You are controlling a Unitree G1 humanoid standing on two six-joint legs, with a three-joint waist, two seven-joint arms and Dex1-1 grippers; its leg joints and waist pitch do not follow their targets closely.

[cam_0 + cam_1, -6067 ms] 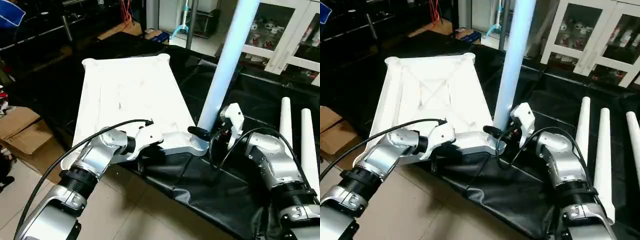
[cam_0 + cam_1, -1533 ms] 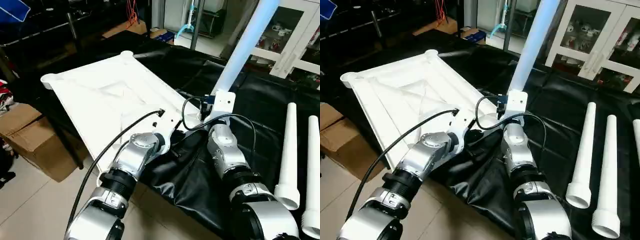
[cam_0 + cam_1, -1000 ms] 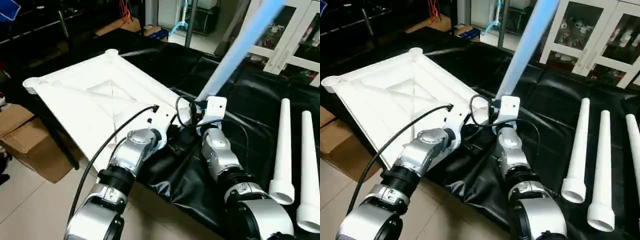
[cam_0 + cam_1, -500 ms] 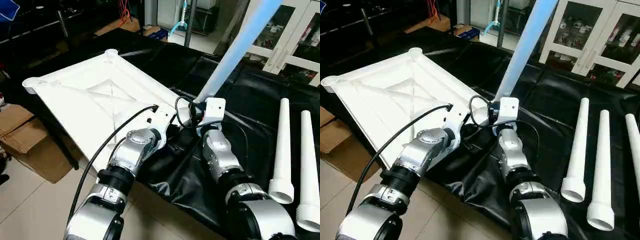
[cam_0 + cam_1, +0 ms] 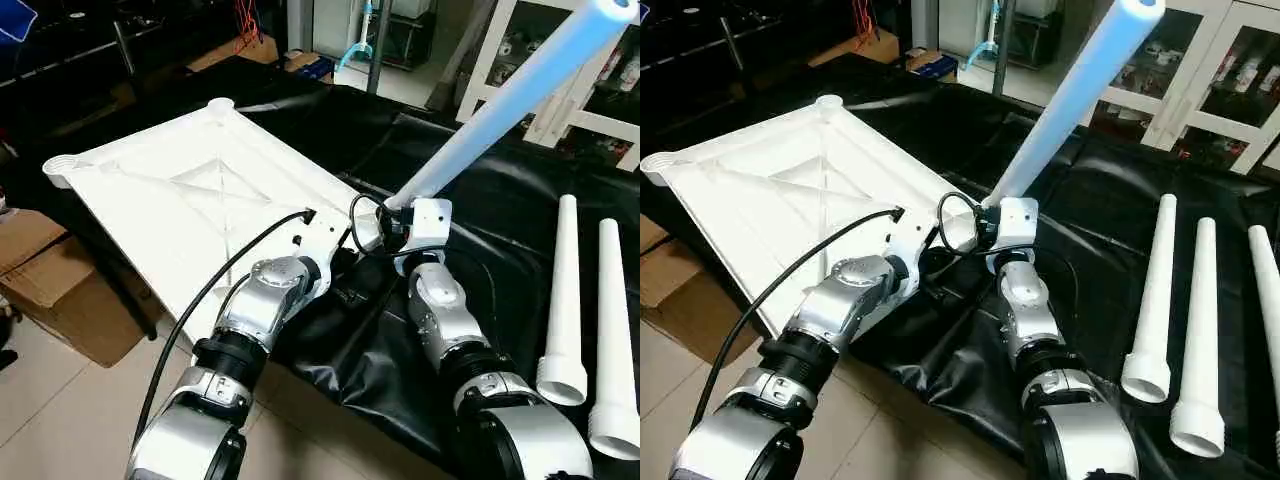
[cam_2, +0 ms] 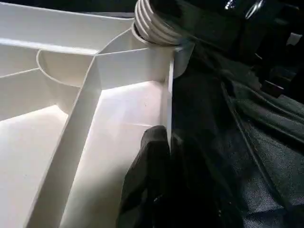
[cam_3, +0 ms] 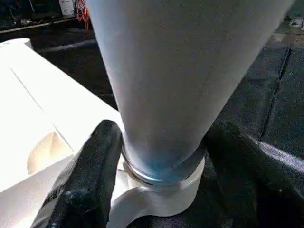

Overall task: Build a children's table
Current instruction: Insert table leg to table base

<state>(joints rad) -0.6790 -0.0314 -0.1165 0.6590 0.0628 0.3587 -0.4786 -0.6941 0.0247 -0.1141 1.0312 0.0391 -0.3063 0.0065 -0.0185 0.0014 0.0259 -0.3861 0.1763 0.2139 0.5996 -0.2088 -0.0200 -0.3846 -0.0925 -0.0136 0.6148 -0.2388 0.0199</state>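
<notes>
From the left eye view, the white table top (image 5: 200, 215) lies underside up on a black sheet (image 5: 480, 230), one corner overhanging the floor. The leg (image 5: 500, 105) rises aslant from the corner socket nearest the robot, leaning toward its right. Three spare legs (image 5: 565, 300) lie on the sheet, well off to the right of both grippers. A cardboard box (image 5: 45, 295) sits on the tiled floor beside the overhang, and a white glass-door cabinet (image 5: 590, 90) stands behind.

In the right eye view, the right gripper (image 5: 990, 222) sits at the foot of the leg, though the jaws themselves are hard to make out here.

The left wrist view shows the left gripper (image 6: 159, 156) clenched on the rim wall of the top, one black finger (image 6: 147, 175) inside the rim. The threaded socket (image 6: 154, 26) lies just ahead of the jaws.

The right wrist view has the right gripper's jaws standing either side of the leg's wide base, grasping it just above the socket collar, one fingertip (image 7: 97, 156) plainly against it.

The leg's lean suggests that it should be brought square to the socket before turning, with the left grip holding the top steady so that the threads do not cross.
</notes>
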